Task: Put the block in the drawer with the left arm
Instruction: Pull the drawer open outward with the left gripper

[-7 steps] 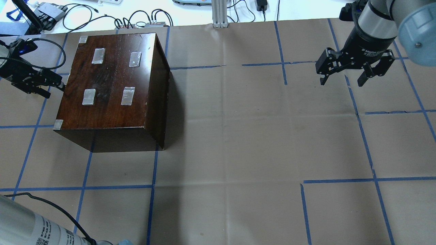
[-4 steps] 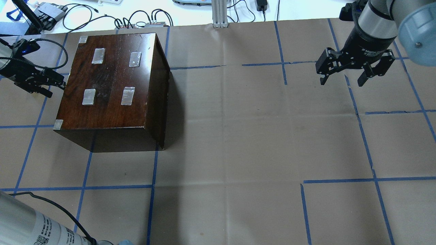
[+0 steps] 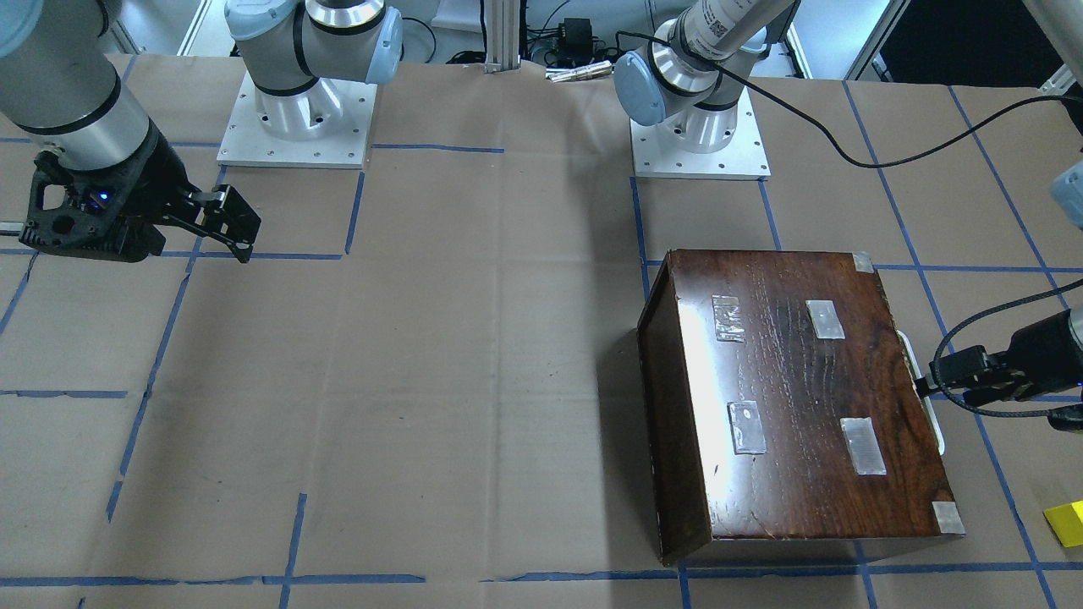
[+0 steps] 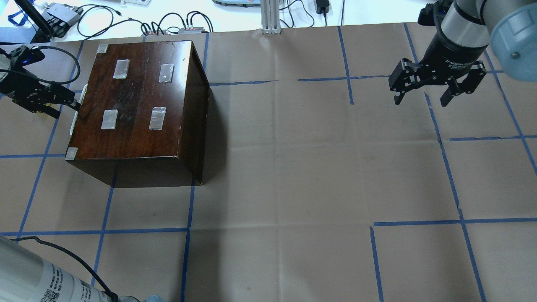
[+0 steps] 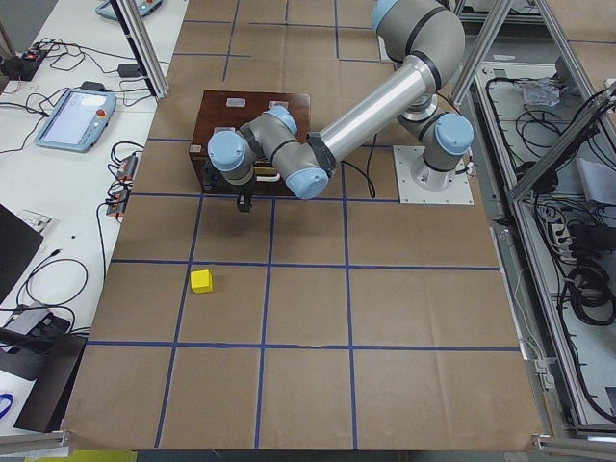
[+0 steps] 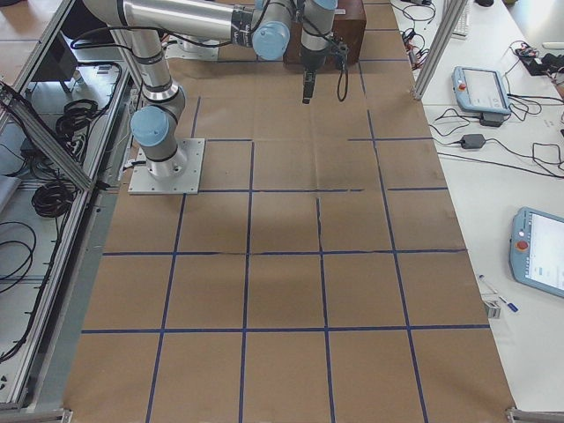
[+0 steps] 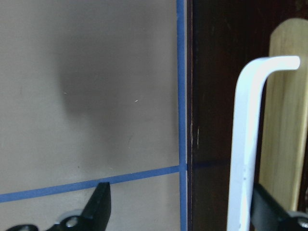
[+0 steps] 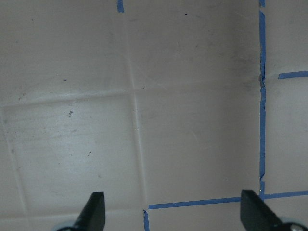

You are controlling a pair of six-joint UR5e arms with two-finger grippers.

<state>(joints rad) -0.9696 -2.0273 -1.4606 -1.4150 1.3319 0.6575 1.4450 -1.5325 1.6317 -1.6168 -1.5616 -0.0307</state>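
The dark wooden box stands at the table's far left. Its drawer is out by a narrow margin, with a white handle along the box's left side. My left gripper is open against that side. In the left wrist view the handle stands between its fingers, close to the right finger. The yellow block lies on the paper beside the box, apart from the gripper; it also shows in the exterior left view. My right gripper is open and empty, far right.
Brown paper with blue tape lines covers the table. Cables and small devices lie beyond the far edge. The two arm bases stand at the robot's side. An aluminium post rises at the back middle.
My left gripper has drawn back slightly from the box, and the white handle now shows at the box's left side. The right arm has not moved.
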